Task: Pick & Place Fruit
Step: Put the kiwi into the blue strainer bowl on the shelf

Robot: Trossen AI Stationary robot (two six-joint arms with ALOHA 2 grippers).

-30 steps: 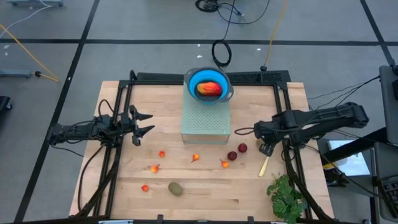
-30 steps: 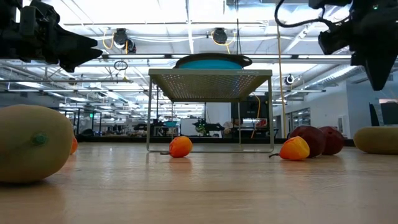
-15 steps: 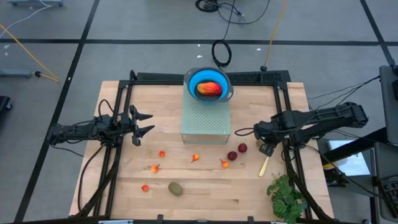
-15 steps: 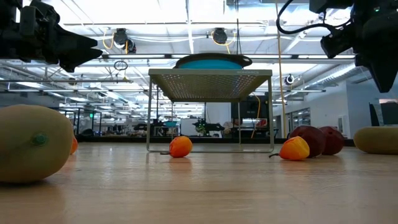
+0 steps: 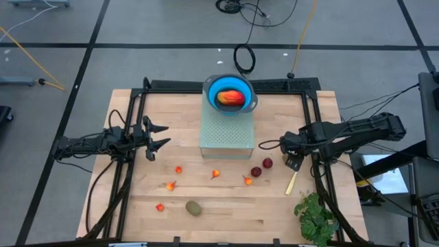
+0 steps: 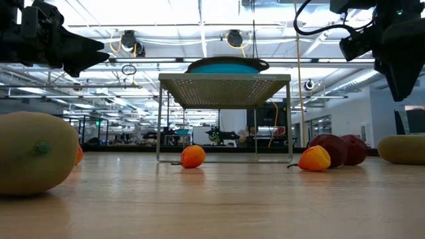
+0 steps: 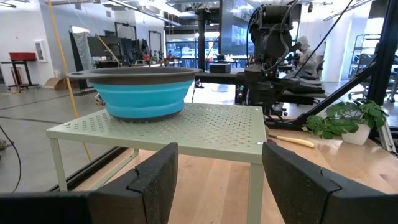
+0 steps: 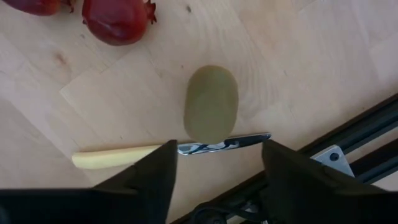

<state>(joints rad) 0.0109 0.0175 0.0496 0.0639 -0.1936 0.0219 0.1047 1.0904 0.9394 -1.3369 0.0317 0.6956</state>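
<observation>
From above, small orange-red toy fruits (image 5: pixel 178 169) dot the wooden table's (image 5: pixel 226 219) open near half. The right gripper (image 5: pixel 293 163) (jaws newly parted, empty) hovers by dark red fruits (image 5: pixel 261 167); the left gripper (image 5: pixel 156 138) waits parted, unmoved. Right wrist view: a brownish-green oval fruit (image 8: pixel 211 104) lies on the yellow-handled knife (image 8: pixel 168 151) near the table's right edge.

1. the wooden table (image 5: pixel 219 221) is pale butcher-block with a dark frame along its edges.
2. a green perforated stand (image 5: pixel 226 134) sits on its legs near the table's middle, toward the far edge.
3. just off the stand's near edge lie five tiny orange-red pieces (image 5: pixel 215 173), scattered, most toward the left arm's side.
4. two dark red round fruits (image 5: pixel 261 167) lie close together off the stand's near right corner.
5. a brownish-green oval (image 5: pixel 194 207) lies well away from the stand, by the near edge.
6. a yellow-handled knife (image 5: pixel 291 182) lies right of the red fruits, with a second greenish oval (image 8: pixel 211 103) at its blade.
7. a leafy green bunch (image 5: pixel 315 218) lies farthest from the stand, at the near right corner.
</observation>
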